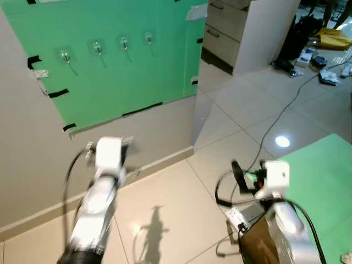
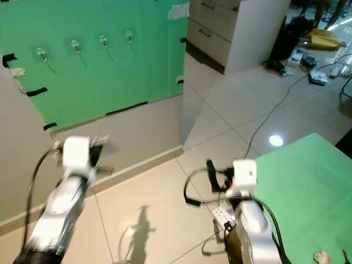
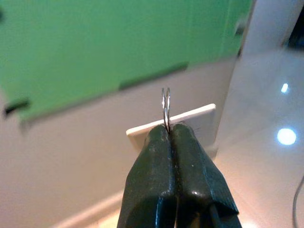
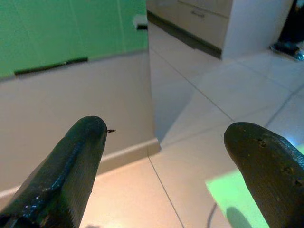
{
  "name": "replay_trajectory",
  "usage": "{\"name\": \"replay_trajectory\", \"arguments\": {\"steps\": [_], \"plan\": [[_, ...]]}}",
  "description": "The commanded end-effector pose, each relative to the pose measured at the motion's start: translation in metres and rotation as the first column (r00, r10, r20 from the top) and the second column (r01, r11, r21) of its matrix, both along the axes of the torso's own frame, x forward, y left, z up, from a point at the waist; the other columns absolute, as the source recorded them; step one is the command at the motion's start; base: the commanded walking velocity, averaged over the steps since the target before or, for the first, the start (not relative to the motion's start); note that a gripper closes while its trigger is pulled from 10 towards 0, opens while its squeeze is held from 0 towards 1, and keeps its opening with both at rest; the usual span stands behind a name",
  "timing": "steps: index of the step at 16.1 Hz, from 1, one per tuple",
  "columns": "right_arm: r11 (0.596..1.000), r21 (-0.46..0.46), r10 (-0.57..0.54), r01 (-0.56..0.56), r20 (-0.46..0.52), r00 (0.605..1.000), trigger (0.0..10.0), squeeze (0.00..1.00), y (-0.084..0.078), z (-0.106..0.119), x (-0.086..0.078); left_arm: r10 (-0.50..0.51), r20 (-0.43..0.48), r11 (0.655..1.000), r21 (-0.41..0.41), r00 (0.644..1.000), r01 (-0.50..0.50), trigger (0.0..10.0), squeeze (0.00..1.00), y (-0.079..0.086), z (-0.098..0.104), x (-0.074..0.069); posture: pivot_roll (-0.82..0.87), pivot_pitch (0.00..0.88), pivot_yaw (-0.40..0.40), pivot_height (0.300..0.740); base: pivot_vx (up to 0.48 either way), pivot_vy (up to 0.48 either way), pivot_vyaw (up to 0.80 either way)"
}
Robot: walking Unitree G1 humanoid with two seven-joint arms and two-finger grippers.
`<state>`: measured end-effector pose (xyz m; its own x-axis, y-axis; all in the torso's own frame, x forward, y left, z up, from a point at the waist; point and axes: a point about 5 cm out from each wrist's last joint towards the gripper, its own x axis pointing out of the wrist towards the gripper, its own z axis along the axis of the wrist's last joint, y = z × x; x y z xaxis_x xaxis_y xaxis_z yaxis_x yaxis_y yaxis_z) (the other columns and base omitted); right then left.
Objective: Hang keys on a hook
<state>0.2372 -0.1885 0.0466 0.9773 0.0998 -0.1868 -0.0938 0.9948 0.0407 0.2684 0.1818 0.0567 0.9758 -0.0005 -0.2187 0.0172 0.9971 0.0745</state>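
1. Nearest, at the lower right of the frame, the right gripper (image 4: 161, 166) is held over the tiled floor (image 1: 176, 203) with its two black fingers spread wide and nothing between them. A green mat (image 1: 324, 181) lies beside that arm, at the right edge.

2. At the lower left, the left gripper (image 3: 172, 135) is raised in front of the wall. Its fingers are pressed together and they pinch a thin metal key ring (image 3: 166, 107), which stands upright above the tips. A flat white tag (image 3: 190, 124) sits just behind the ring; I cannot see the keys themselves clearly.

3. Farther, in the upper left of the frame, a green board (image 1: 110, 77) is taped on the grey wall (image 1: 33, 165), and it carries a row of four small hooks (image 1: 98, 47).

4. Farthest, in the upper right, there is a white cabinet (image 1: 247, 33), with cables and some loose things on the floor.

5. My judgement: the ring is already taken, and the step in hand is carrying it to the board. The hooks are well above and beyond the left gripper, so the next move calls for raising and reaching this arm, maybe stepping closer, then putting the open loop of the ring over one hook tip before opening the fingers.
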Motion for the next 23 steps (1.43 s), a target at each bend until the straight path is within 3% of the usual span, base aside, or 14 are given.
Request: {"name": "replay_trajectory", "arguments": {"steps": [1, 2, 3, 5, 6, 8, 12, 16, 20, 21, 23], "plan": [[0.999, 0.026, -0.043, 0.043, -0.002, 0.999, 10.0, 0.32, -0.007, 0.003, -0.007, -0.071, -0.06, 0.995, 0.062, 0.996, 0.074, 10.0, 0.0, 0.001, -0.007, -0.016, -0.08, 0.0, 0.013, 0.74, 0.0, 0.0, 0.44], [0.995, 0.05, -0.086, 0.088, -0.035, 0.996, 10.0, 0.33, -0.014, 0.0, -0.02, -0.125, -0.115, 0.99, 0.056, 0.985, 0.132, 10.0, 0.0, 0.002, -0.014, -0.032, -0.07, 0.0, 0.005, 0.74, 0.0, 0.0, 0.44], [0.998, 0.016, -0.066, 0.067, -0.053, 0.996, 10.0, 0.33, -0.016, 0.0, -0.036, -0.126, -0.101, 0.992, 0.007, 0.987, 0.127, 10.0, 0.0, 0.005, -0.011, -0.038, -0.07, 0.0, -0.002, 0.74, 0.0, 0.0, 0.44], [0.998, -0.005, -0.064, 0.064, -0.072, 0.995, 10.0, 0.33, -0.018, -0.001, -0.047, -0.113, -0.066, 0.994, -0.004, 0.991, 0.113, 10.0, 0.0, 0.007, -0.006, -0.037, -0.07, 0.0, -0.002, 0.74, 0.0, 0.0, 0.45], [0.997, -0.022, -0.073, 0.071, -0.079, 0.994, 10.0, 0.36, -0.024, -0.005, -0.045, -0.117, 0.0, 0.993, -0.009, 0.993, 0.117, 10.0, 0.0, 0.001, 0.007, -0.029, -0.07, 0.0, -0.011, 0.74, 0.0, 0.0, 0.48], [0.997, -0.019, -0.073, 0.072, -0.075, 0.994, 10.0, 0.4, -0.031, -0.022, -0.021, -0.117, 0.088, 0.992, -0.03, 0.989, 0.12, 10.0, 0.0, -0.013, 0.027, -0.015, -0.06, 0.0, -0.003, 0.74, 0.396, 0.0, 0.47], [0.998, -0.021, -0.066, 0.065, -0.032, 0.997, 10.0, 0.4, -0.03, -0.01, -0.008, -0.088, 0.054, 0.996, 0.006, 0.995, 0.088, 10.0, 0.0, -0.015, 0.025, -0.006, -0.06, 0.0, 0.009, 0.74, 0.439, 0.0, 0.46], [0.999, -0.019, -0.032, 0.032, 0.005, 0.999, 10.0, 0.4, -0.019, -0.003, -0.001, -0.062, 0.059, 0.998, 0.017, 0.996, 0.061, 10.0, 0.0, -0.018, 0.027, 0.004, -0.06, 0.0, 0.014, 0.74, 0.0, 0.0, 0.46], [0.999, -0.036, -0.003, 0.004, 0.019, 1.0, 10.0, 0.44, -0.012, 0.002, 0.002, -0.11, 0.093, 0.993, 0.049, 0.99, 0.105, 10.0, 0.0, -0.027, 0.036, 0.015, -0.06, 0.0, 0.025, 0.74, 0.0, 0.0, 0.46], [0.997, -0.078, 0.025, -0.022, 0.031, 0.999, 10.0, 0.48, -0.007, 0.005, 0.004, -0.11, 0.106, 0.993, 0.044, 0.988, 0.106, 10.0, 0.0, -0.029, 0.04, 0.019, -0.06, 0.0, 0.027, 0.74, 0.0, 0.0, 0.48], [0.997, -0.069, 0.022, -0.019, 0.036, 0.999, 10.0, 0.54, -0.004, 0.007, 0.005, -0.123, 0.11, 0.992, 0.035, 0.986, 0.119, 10.0, 0.0, -0.031, 0.041, 0.022, -0.06, 0.0, 0.027, 0.74, 0.0, 0.0, 0.45]]}}
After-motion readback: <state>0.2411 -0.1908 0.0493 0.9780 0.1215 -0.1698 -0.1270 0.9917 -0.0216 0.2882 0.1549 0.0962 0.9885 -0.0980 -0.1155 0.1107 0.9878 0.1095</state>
